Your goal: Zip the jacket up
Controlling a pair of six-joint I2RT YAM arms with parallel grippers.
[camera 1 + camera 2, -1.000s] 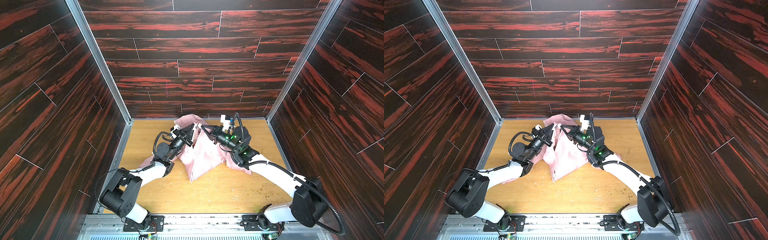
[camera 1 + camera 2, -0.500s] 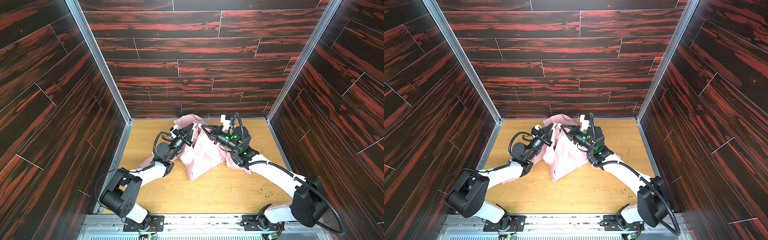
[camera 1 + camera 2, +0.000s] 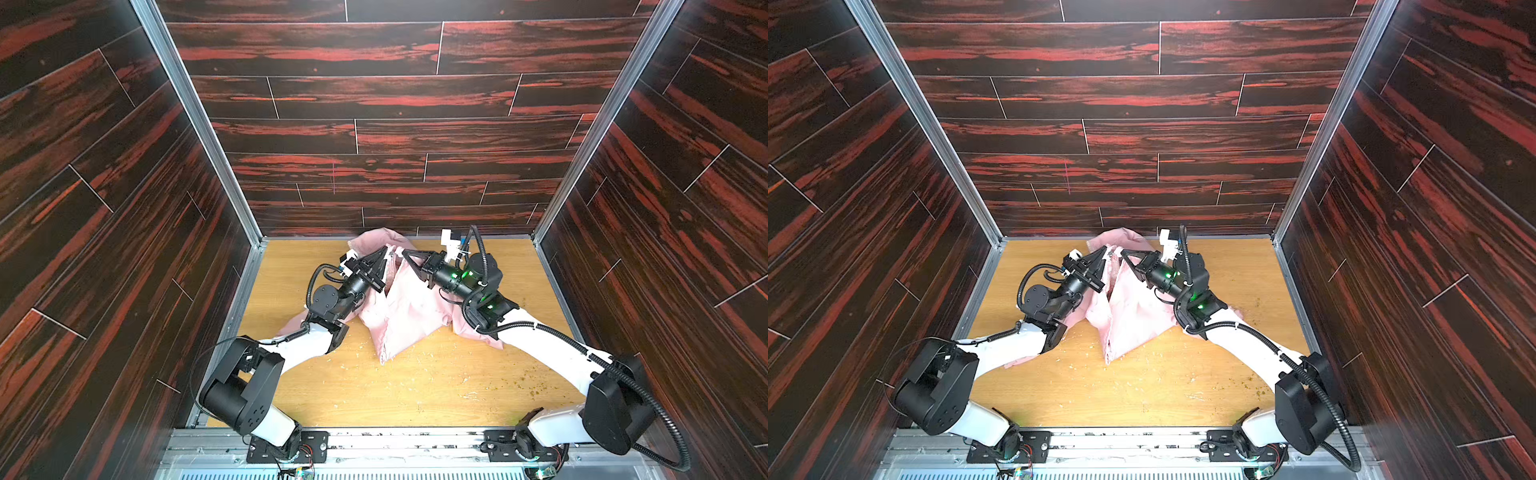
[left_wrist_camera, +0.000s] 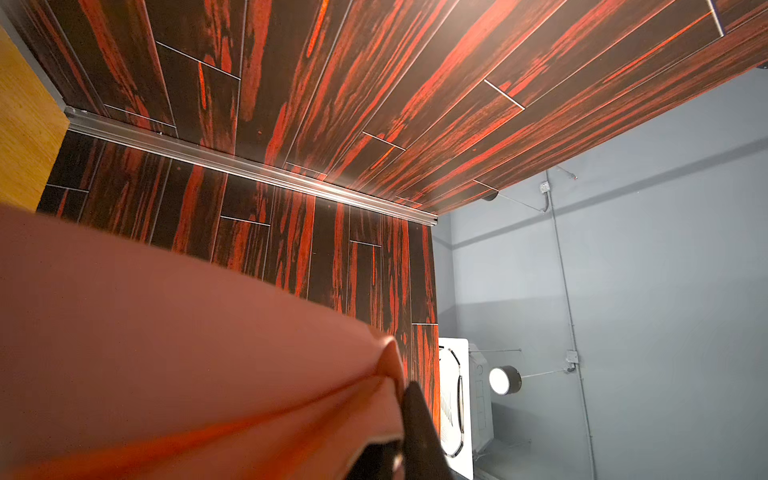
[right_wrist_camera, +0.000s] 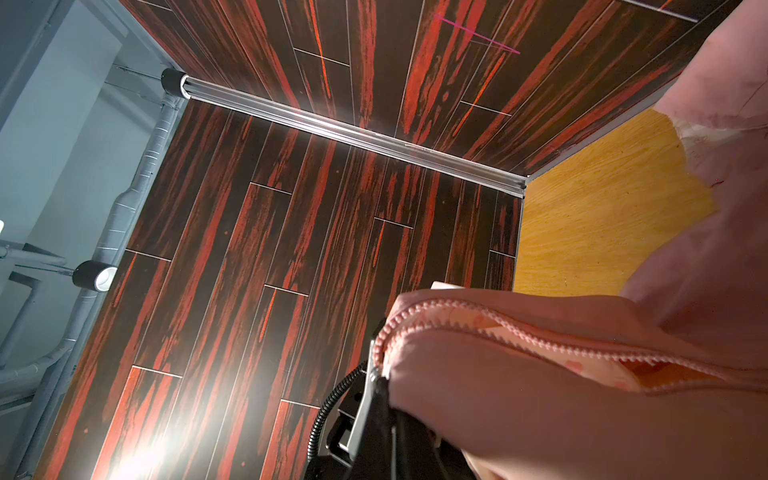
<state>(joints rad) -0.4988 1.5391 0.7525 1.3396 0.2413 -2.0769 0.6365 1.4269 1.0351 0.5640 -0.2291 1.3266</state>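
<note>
The light-pink jacket (image 3: pixel 405 305) (image 3: pixel 1133 309) hangs in a peak at the back middle of the wooden table, its lower part and sleeves trailing on the surface. At the peak, my left gripper (image 3: pixel 385 250) (image 3: pixel 1104 249) is shut on one front edge. My right gripper (image 3: pixel 406 252) (image 3: pixel 1124 252) is shut on the other edge, a small gap away. In the left wrist view pink fabric (image 4: pixel 187 353) is pinched at the gripper (image 4: pixel 404 395). In the right wrist view the pink zipper teeth (image 5: pixel 478 328) run to the pinch at the gripper (image 5: pixel 380 386).
Dark red wood-panel walls (image 3: pixel 353 137) close in the back and both sides. The jacket's hood (image 3: pixel 374 243) bunches against the back wall. Crumbs (image 3: pixel 536 384) are scattered over the table (image 3: pixel 415 399). A metal rail (image 3: pixel 395 440) carries both arm bases at the front.
</note>
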